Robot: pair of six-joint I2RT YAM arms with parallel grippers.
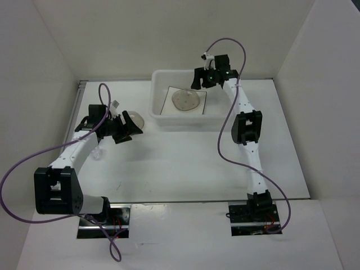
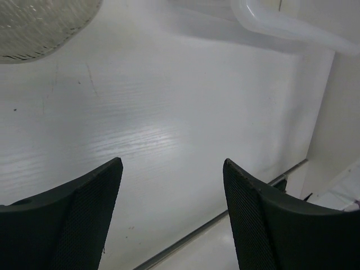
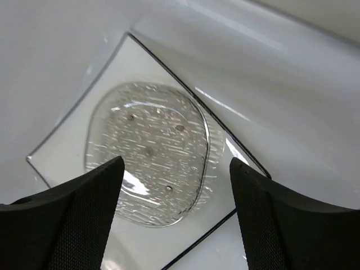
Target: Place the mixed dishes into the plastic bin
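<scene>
The plastic bin (image 1: 160, 116) stands at the back centre of the table. The square white plate (image 1: 201, 94) lies flat on its floor, and a round translucent saucer (image 1: 185, 101) rests on the plate. My right gripper (image 1: 201, 79) hangs open over the bin's back right part. In the right wrist view the saucer (image 3: 146, 163) and plate (image 3: 67, 138) lie below the empty gripper (image 3: 177, 160). Another saucer (image 1: 136, 118) lies on the table left of the bin. My left gripper (image 1: 125, 130) is open just beside it, holding nothing. In the left wrist view that saucer (image 2: 34, 25) shows at the top left.
A small clear glass cup (image 1: 97, 152) sits on the table under the left arm. The bin's rim (image 2: 281, 22) crosses the top right of the left wrist view. White walls enclose the table on three sides.
</scene>
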